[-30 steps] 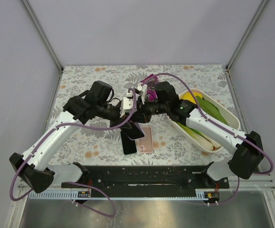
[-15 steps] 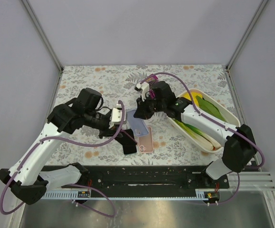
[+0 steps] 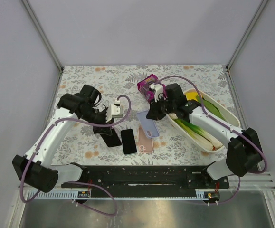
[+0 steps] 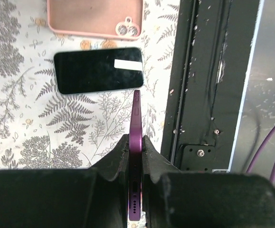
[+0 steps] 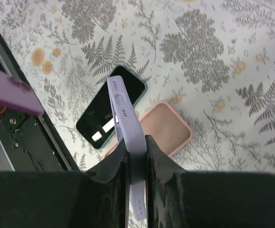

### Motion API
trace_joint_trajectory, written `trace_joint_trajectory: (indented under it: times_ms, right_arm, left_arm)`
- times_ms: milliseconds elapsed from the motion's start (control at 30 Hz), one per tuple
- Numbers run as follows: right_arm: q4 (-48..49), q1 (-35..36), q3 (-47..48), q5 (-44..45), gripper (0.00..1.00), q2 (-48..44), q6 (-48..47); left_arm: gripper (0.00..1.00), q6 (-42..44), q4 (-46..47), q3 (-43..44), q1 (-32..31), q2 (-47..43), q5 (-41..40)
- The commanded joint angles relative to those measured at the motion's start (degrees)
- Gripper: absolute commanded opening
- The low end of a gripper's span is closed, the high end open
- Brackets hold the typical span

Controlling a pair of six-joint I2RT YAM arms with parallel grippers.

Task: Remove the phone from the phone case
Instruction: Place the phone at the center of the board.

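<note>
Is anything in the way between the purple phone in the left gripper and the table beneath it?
Nothing visible does. The purple phone, clamped in the left gripper, hangs over bare table; a black phone lies just past its tip, a pink case beyond that. The right gripper holds the lilac case apart.

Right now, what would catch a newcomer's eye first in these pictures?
Each arm pinches something above the table: the left gripper a purple phone edge-on, the right gripper a lilac case. Beside them a black phone and a pink case lie flat, side by side.
</note>
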Motion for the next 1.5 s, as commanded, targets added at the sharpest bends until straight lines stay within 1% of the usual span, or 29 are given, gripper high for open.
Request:
trace_joint_trajectory:
  times_ms: [0,167,200,367,500,667,900,1000,1100,1367,1433,1467]
  right_arm:
    - [-0.3,-2.3,-4.5,-3.1,0.0,-5.7,-0.9]
    - [-0.8,-4.9,-10.2,-3.7,0.0,-8.9,-1.7]
    - [-1.5,-5.6,-10.5,-3.8,0.0,-9.0,-3.5]
    - [-3.6,-7.8,-13.7,-4.7,0.0,-9.0,-5.2]
    - [-3.2,-9.0,-16.3,-4.4,0.0,-9.6,-5.6]
    - [-3.2,-9.9,-17.7,-5.0,0.0,-8.6,-5.1]
    - [-3.9,-10.3,-15.9,-2.1,0.01,-5.2,-2.4]
    - [-4.3,-10.4,-14.9,-1.1,0.09,-3.6,-0.4]
    - [-4.9,-10.4,-13.8,0.0,0.2,-1.6,0.6]
    - [-6.5,-10.4,-10.9,3.0,0.34,3.0,2.1]
    - [-7.2,-10.4,-9.9,3.4,0.49,4.5,2.2]
    - [-7.4,-10.3,-9.7,3.6,0.54,5.2,2.1]
  left_arm:
    - [0.0,8.6,-6.2,-1.3,4.2,4.8,2.9]
    - [0.0,10.4,-4.9,-2.7,6.1,11.3,2.8]
    - [0.0,10.7,-4.8,-2.8,6.1,12.6,2.7]
    - [0.0,11.0,-3.2,-3.1,6.9,18.8,2.5]
    - [0.0,10.4,-1.2,-2.7,7.8,23.0,2.7]
    - [0.0,10.2,-0.3,-0.7,8.7,27.2,1.7]
    - [0.0,9.6,1.1,1.1,10.3,32.8,-0.5]
    - [0.0,9.3,1.8,2.7,11.2,35.1,-1.8]
    - [0.0,9.1,1.7,5.0,11.9,38.0,-2.6]
    - [0.0,8.7,1.8,8.2,12.1,44.0,-5.6]
    - [0.0,8.2,2.3,8.2,12.2,45.1,-5.9]
    - [0.0,8.2,2.4,8.5,12.3,45.6,-6.1]
